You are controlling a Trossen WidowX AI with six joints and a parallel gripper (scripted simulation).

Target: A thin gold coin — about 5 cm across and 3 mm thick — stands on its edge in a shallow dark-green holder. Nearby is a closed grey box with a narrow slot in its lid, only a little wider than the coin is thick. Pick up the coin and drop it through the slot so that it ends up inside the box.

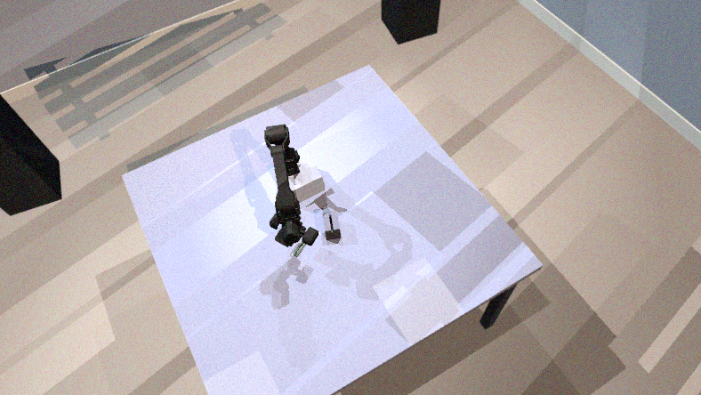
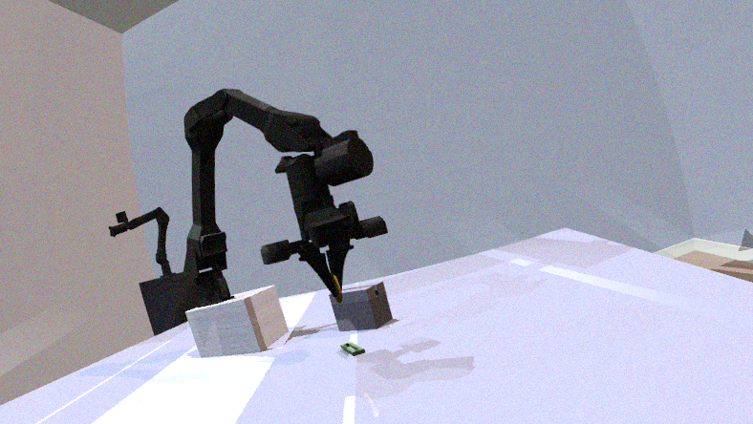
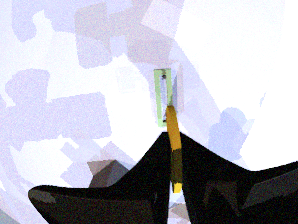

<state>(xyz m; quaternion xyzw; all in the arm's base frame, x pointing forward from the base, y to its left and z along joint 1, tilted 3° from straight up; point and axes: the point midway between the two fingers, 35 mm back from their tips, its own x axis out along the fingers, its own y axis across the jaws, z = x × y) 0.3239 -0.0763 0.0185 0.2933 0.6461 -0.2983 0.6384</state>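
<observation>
Wrist view, coin (image 3: 173, 129) between end effector's (image 3: 175, 162) fingertips

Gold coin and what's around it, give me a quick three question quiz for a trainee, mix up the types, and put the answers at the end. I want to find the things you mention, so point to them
1. True or false: the gold coin (image 2: 337, 288) (image 3: 173, 131) is clear of the green holder (image 1: 298, 249) (image 2: 352, 349) (image 3: 158, 100).
2. Multiple choice: what grips the coin? A) the slot, B) the claw (image 2: 336, 289) (image 3: 170, 137), C) the holder.
3. Fill in: the grey box (image 1: 332, 235) (image 2: 355, 310) has a narrow ____ in its lid.

Key: 1 true; 2 B; 3 slot
</observation>
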